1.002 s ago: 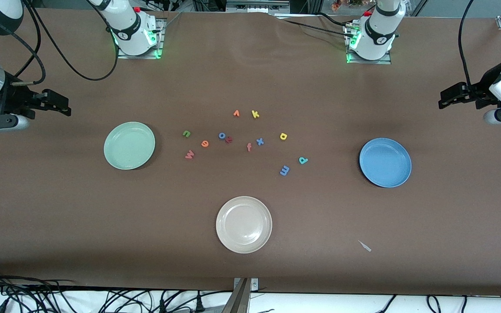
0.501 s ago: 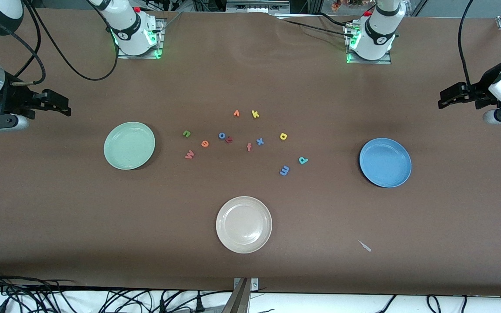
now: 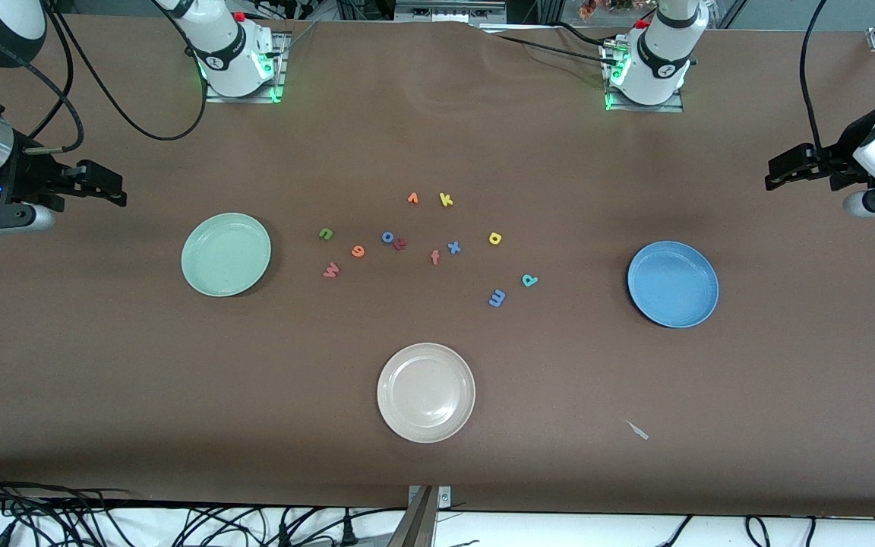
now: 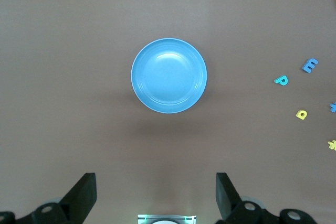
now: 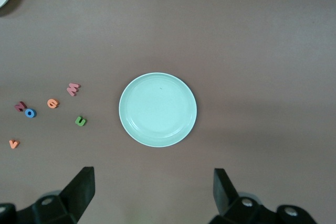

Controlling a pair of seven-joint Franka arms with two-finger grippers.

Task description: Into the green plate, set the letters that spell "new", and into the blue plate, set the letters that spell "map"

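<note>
Honestly, nothing's been sorted yet: green plate (image 3: 225,254) and blue plate (image 3: 673,283) are both bare. Using the green plate as my landmark, the green n (image 3: 325,234), orange e (image 3: 358,251) and red-pink w (image 3: 330,269) sit near it on the worktop (image 3: 103,365), toward the left arm's end. The blue m (image 3: 497,297), teal p (image 3: 529,280) and yellow a (image 3: 494,238) are well apart from it in that same direction, between it and the blue plate.

Handling guess: these look like thin foam, so super light, squishy and lying flat. I'd pinch each across its outer edges, coming straight down, fingers either side of a stroke. They could easily skid or flip if nudged.

Right gripper (image 5: 152,190) hangs over the worktop by the green plate, fingers spread wide, nothing in them. Left gripper (image 4: 156,192) is over the worktop by the blue plate, also wide open and empty.
</note>
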